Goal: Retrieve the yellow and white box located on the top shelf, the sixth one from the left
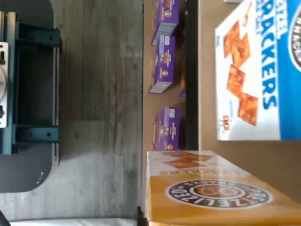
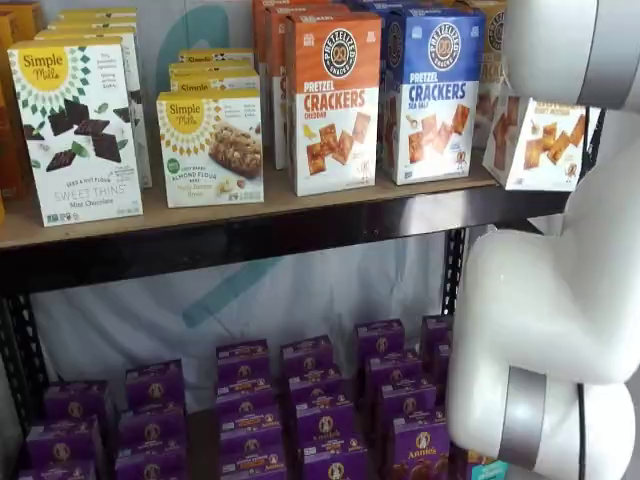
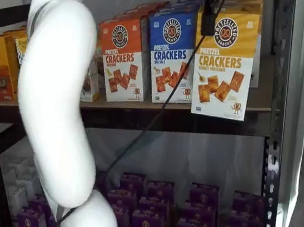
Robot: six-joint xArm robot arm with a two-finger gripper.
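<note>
The yellow and white box (image 3: 224, 61) has a yellow top with a round dark logo and a white lower part showing square crackers. It stands out in front of the top shelf (image 3: 140, 116), its lower edge overlapping the black front rail. My gripper (image 3: 209, 19) comes down from above onto the box's top edge; one black finger and a cable show there, shut on the box. In a shelf view the box (image 2: 540, 140) is partly hidden behind the white arm (image 2: 560, 300). The wrist view shows the box's yellow face (image 1: 216, 193) close up.
A blue-topped cracker box (image 3: 171, 54) and an orange-topped one (image 3: 121, 59) stand just left of the held box. White Simple Mills boxes (image 2: 75, 130) fill the shelf's left. Several purple boxes (image 2: 300, 400) sit on the lower shelf. A black upright post (image 3: 273, 107) stands right of the box.
</note>
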